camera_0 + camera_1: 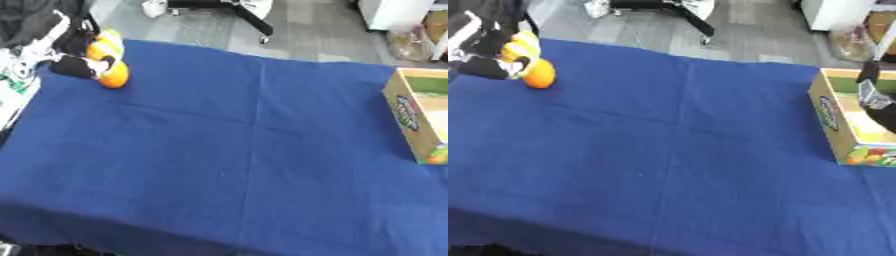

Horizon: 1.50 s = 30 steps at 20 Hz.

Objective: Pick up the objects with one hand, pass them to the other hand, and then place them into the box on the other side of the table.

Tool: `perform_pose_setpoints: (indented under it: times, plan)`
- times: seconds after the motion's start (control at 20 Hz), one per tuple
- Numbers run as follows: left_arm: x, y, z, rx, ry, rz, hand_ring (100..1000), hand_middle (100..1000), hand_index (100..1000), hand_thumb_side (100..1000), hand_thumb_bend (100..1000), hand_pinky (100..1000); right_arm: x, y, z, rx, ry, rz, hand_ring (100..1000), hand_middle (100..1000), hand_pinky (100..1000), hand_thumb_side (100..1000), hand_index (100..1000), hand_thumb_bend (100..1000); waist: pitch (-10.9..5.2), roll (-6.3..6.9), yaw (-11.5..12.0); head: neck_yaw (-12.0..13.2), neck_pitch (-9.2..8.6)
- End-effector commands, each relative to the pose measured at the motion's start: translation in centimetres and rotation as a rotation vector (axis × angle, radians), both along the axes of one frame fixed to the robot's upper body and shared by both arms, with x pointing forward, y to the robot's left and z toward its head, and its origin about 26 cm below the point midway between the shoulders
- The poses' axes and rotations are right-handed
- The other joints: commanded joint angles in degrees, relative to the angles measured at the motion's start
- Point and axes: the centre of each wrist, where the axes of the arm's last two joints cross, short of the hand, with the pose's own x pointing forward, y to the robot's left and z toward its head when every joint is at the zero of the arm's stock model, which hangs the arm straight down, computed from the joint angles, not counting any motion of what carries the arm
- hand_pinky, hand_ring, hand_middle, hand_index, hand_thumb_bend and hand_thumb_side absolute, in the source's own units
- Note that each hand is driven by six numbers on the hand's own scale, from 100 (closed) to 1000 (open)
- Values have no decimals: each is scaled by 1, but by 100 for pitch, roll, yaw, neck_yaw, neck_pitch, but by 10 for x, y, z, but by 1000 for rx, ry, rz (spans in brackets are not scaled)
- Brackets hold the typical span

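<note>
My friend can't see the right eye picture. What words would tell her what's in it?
The robot's left hand holds a yellow-orange thing beside an orange at the far left corner of a blue-clothed table. A cardboard box stands open at the right edge, with the right hand dark and blurry over it.

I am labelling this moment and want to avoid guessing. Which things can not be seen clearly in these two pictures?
- Left hand holding the yellow-orange thing: blurred in both views, so its exact grip is unclear.
- Shape of that thing: it overlaps the orange, and the hand covers part.
- Box: cut by the right edge; its inside is mostly hidden.
- Right hand: only the right eye view shows it, cut by the edge.
</note>
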Motion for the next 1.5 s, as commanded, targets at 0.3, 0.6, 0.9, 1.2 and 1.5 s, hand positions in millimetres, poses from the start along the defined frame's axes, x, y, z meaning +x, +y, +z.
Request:
perform_pose_setpoints:
  times: [0.3,0.6,0.9,1.2,1.5]
  plan:
    - [-9,-103,29,-427,-182,-489,396,377,482,100,395,403,-4,38,35,-52,-85,179,860,866,848,260,946,100,-111,-18,-56,-732,-102]
    - [-11,-139,27,-556,-88,-699,399,380,484,108,432,408,-17,74,61,-134,-131,372,846,849,840,253,918,129,-105,-42,-64,-1051,-162]
    - [-11,-153,22,-573,24,-803,399,380,485,113,457,410,-31,112,84,-292,-162,587,827,829,829,259,897,183,-106,-36,-41,-1147,-91]
    - [-13,-163,17,-569,107,-862,399,379,485,107,465,411,-38,139,92,-371,-156,724,827,827,828,264,899,189,-99,-24,-8,-1142,-17]
    - [-16,-172,16,-540,184,-919,402,383,491,107,476,414,-35,147,88,-397,-125,762,836,832,829,259,914,211,-92,-20,3,-1125,-14]
